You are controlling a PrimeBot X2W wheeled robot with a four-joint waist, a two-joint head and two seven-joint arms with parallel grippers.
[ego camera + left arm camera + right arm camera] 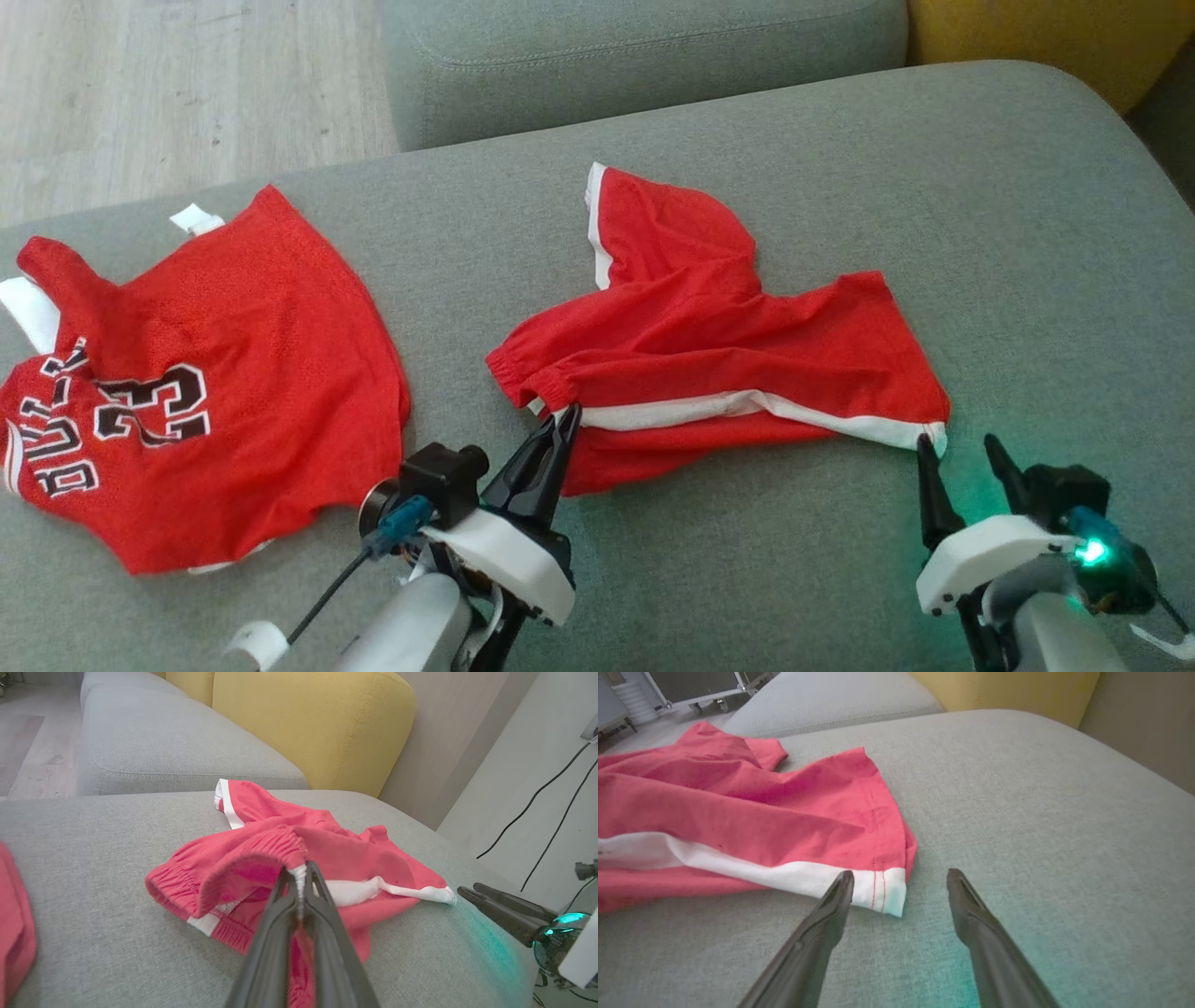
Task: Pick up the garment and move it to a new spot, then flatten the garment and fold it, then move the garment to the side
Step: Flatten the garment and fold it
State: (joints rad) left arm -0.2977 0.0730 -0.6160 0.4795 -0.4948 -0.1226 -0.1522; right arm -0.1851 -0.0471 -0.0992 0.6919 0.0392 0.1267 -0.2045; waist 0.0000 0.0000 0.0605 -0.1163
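Two red garments lie on one broad grey cushion (980, 187). The red shorts (709, 345) sit crumpled at the centre of the head view, and a red jersey (243, 373) with black and white lettering and the number 23 is spread at the left, well apart from them.

There are two grippers, both at the bottom of the head view. The left gripper (567, 417), at lower centre, has its two dark fingers pressed together on the gathered waistband (523, 369) at the shorts' lower left edge. In the left wrist view (299, 872) the pinched fabric shows white between the tips and rises a little off the cushion. The right gripper (959, 443), at the lower right, has its fingers spread apart and holds nothing.

In the right wrist view (900, 873) one fingertip lies over the white corner of the shorts' hem (878, 891) and the other stands over bare grey fabric. Whether the first touches the cloth cannot be told.

Two white stripes show on the shorts in the head view, one along the lower edge (747, 406) and one at the upper left leg opening (596, 224).

A second grey cushion (607, 56) and one yellow cushion (1027, 37) sit along the top of the frame, with wooden floor (140, 84) at the upper left. Two black cables (528, 807) hang at the right of the left wrist view.
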